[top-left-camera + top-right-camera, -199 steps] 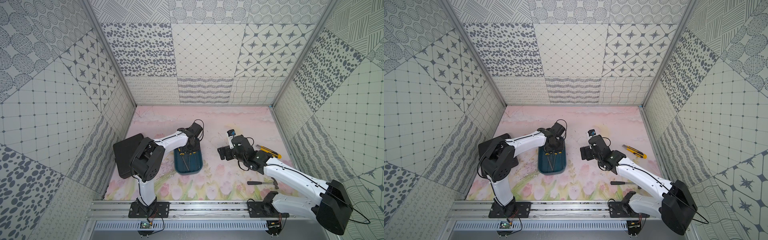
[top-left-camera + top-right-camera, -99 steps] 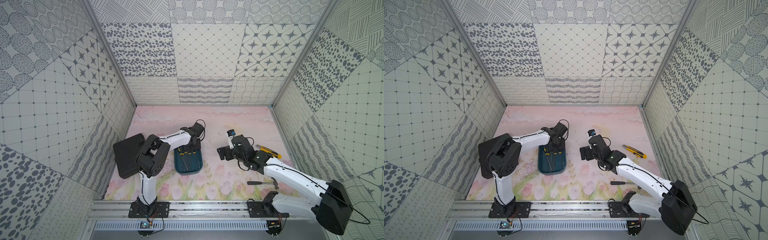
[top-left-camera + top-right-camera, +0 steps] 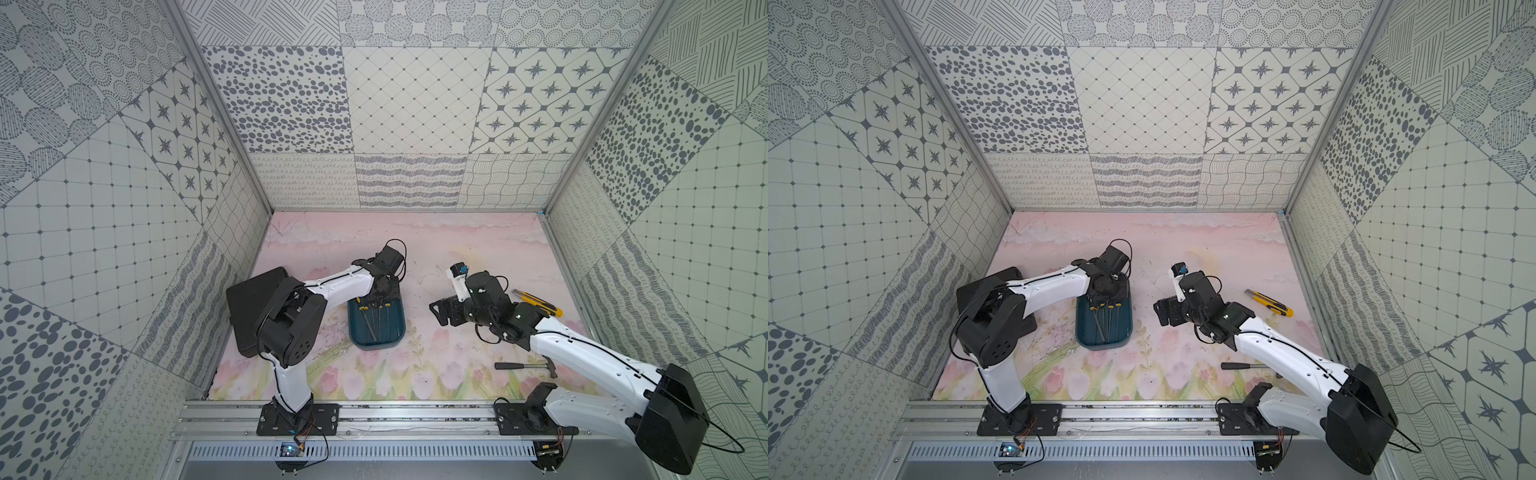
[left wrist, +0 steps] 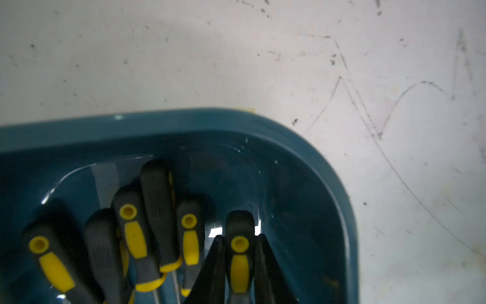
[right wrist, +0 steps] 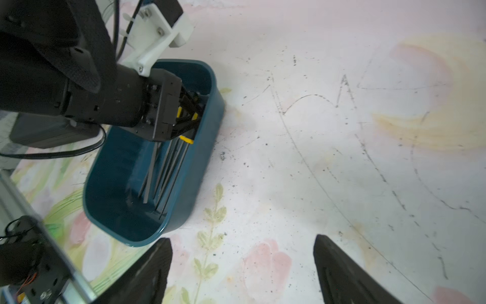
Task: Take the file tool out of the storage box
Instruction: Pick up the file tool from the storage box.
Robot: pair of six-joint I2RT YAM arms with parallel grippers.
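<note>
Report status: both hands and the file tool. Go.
Left hand shut on black-and-yellow file handle, inside dark teal plastic tray. Right hand open, apart from tray. Other file handles crowd alongside.

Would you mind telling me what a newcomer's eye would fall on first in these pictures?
The left gripper is shut on the black-and-yellow handle of one file tool inside the teal storage box, left of centre. The right gripper hangs open over the bare mat beside it; a yellow utility knife lies far right.

Flat black case (image 3: pixel 245 307), yellow utility knife (image 3: pixel 538 302) and hammer (image 3: pixel 519 366), apart on the floral mat (image 3: pixel 415 257).
</note>
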